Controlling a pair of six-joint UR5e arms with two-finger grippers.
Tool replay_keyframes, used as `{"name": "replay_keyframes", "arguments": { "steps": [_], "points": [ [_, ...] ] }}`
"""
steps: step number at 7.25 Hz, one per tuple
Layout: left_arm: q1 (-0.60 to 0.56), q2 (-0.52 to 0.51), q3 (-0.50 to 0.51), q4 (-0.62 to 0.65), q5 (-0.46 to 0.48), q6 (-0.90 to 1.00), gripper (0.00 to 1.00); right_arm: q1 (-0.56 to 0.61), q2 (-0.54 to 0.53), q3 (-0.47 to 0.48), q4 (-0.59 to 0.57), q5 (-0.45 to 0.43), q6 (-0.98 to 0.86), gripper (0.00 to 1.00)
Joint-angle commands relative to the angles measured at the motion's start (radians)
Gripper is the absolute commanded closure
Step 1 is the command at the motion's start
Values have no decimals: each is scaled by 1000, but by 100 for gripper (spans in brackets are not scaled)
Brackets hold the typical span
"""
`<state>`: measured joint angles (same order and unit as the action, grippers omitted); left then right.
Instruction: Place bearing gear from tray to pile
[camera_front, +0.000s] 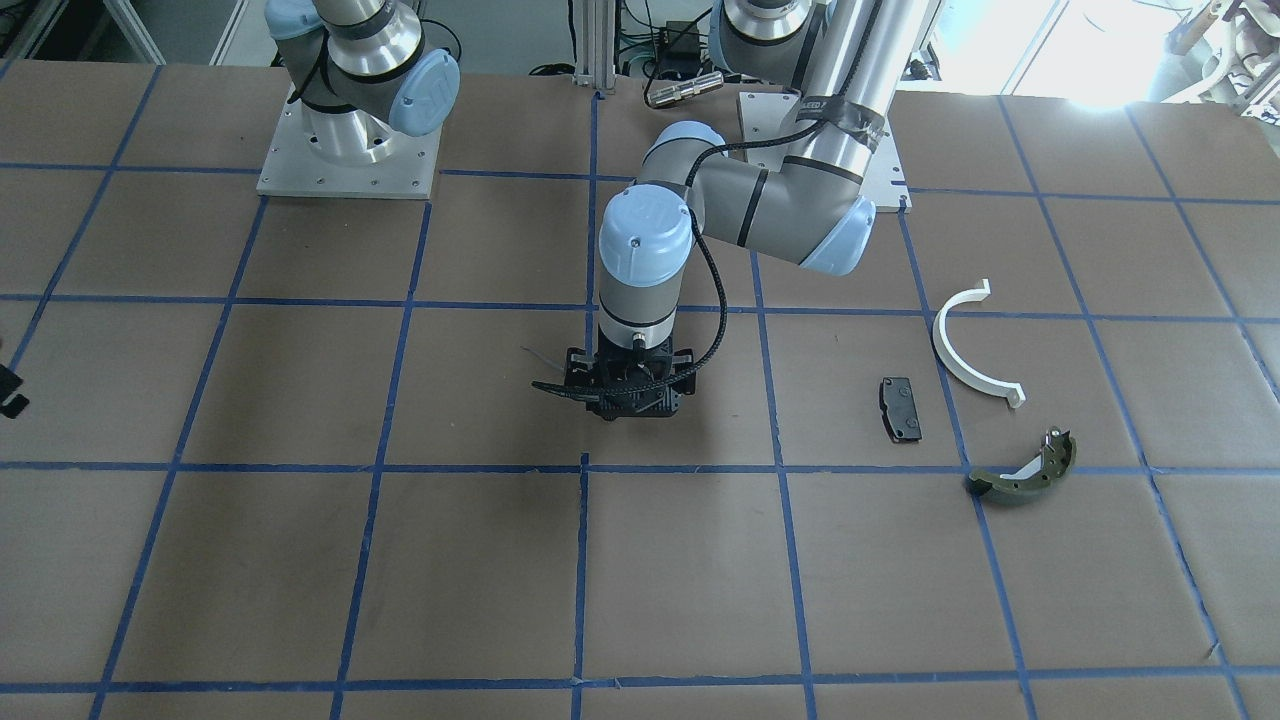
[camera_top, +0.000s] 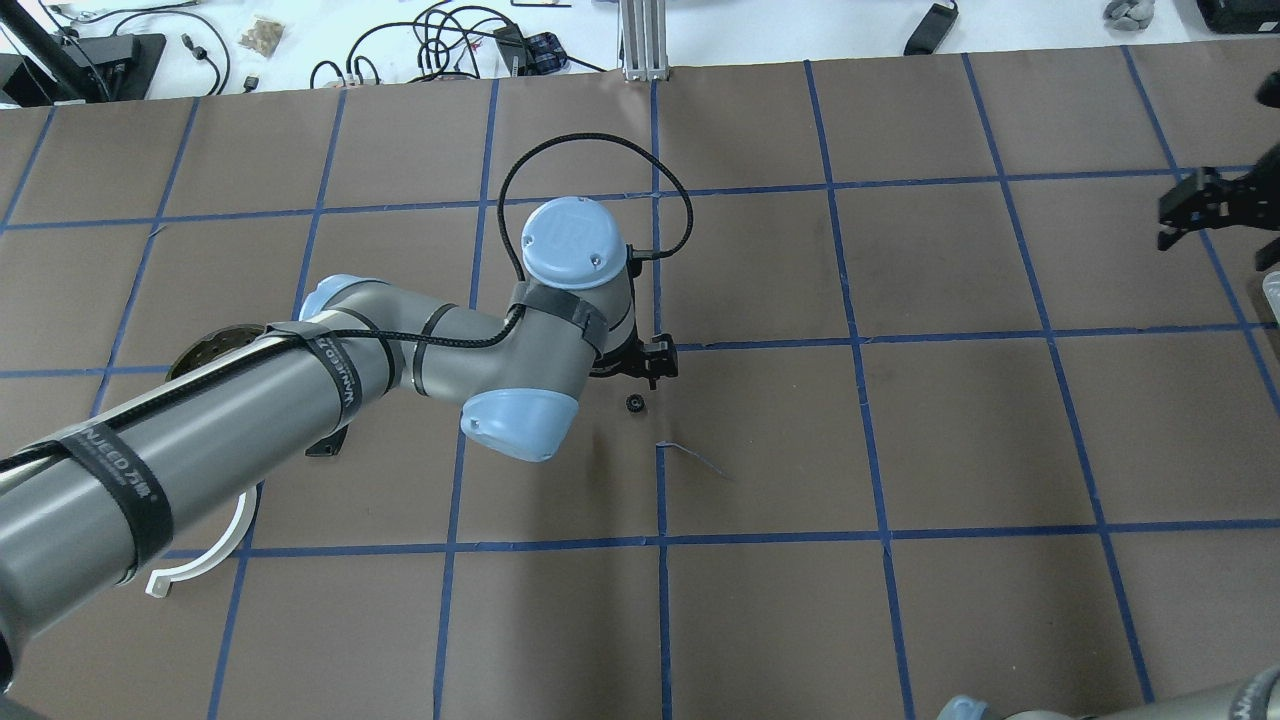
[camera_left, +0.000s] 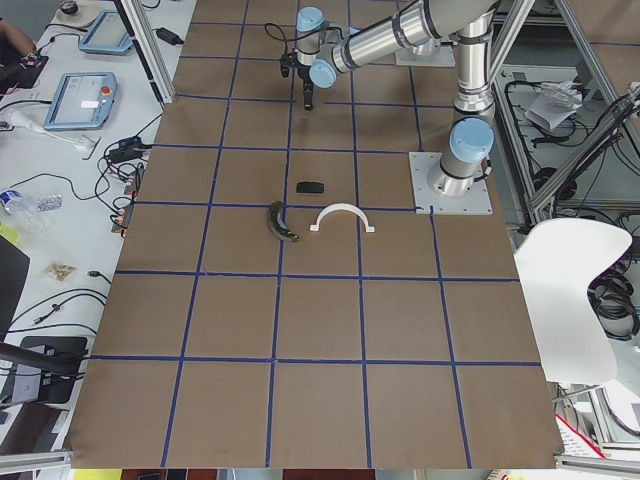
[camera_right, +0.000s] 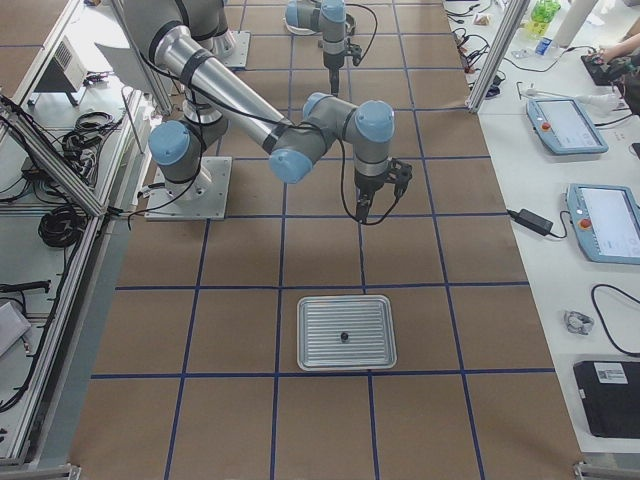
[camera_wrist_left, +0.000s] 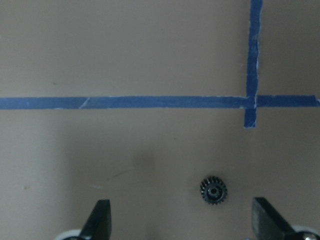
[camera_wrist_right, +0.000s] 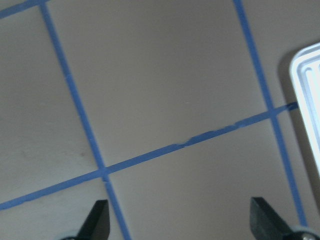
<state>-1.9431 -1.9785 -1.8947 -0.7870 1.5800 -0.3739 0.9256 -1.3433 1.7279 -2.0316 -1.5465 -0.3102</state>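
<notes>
Currently one bearing gear (camera_wrist_left: 213, 190) lies ungripped; the pile (camera_front: 900, 408) counts three parts.

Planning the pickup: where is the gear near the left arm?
In the left wrist view the gear lies on the table, just ahead of the open left claw, nearer the finger on the view's right, below a tape crossing.
</notes>
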Motion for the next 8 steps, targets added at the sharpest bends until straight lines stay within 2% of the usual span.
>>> {"name": "replay_keyframes", "arguments": {
  "steps": [1,2,4,6,8],
  "points": [
    [-14,-33,-6,40,2,-3,0,-131,73,-18,-106,-16,-224,0],
    [-13,-36,-3,41,2,-6,0,-195,129,-19,-142,-15,-377,0],
    [-13,-42,-6,41,0,-11,6,-266,209,-59,-147,-14,-571,0],
    [-14,-59,-6,41,-6,-11,17,-316,284,-108,-148,-12,-717,0],
    [-16,-60,-6,41,-8,-14,47,-327,366,-175,-150,-17,-782,11]
  ]
}}
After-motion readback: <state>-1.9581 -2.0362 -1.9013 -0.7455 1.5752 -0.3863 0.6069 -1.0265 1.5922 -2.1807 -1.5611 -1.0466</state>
